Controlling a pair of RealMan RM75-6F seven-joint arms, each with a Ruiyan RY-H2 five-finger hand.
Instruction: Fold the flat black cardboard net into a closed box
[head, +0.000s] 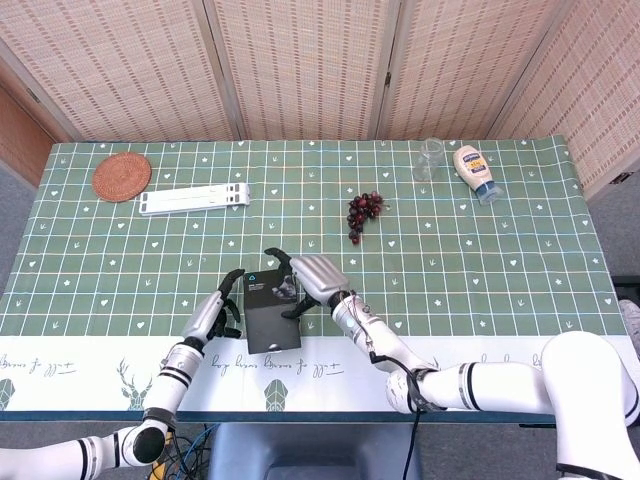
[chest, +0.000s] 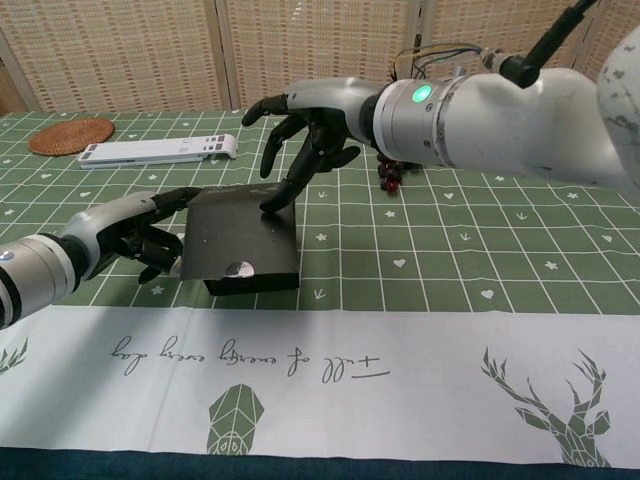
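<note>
Box (chest: 240, 245) lies not fully closed between both hands, right hand (chest: 305, 135) fingertips pressing its lid.

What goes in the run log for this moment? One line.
black box: lid down | right hand: fingertip on lid | left hand: beside box

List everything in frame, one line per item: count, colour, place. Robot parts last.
black box: 1, black, near edge of table, between the hands, lid down
grapes: 1 bunch, dark red, table centre
woven coaster: 1, brown, far left corner
white strip: 1, white, right of the coaster
glass: 1, clear, far right
squeeze bottle: 1, white with blue cap, lying right of the glass
tablecloth: 1, green grid with white border
left hand: 1, at the box's left side
right hand: 1, fingertips on the box lid
</note>
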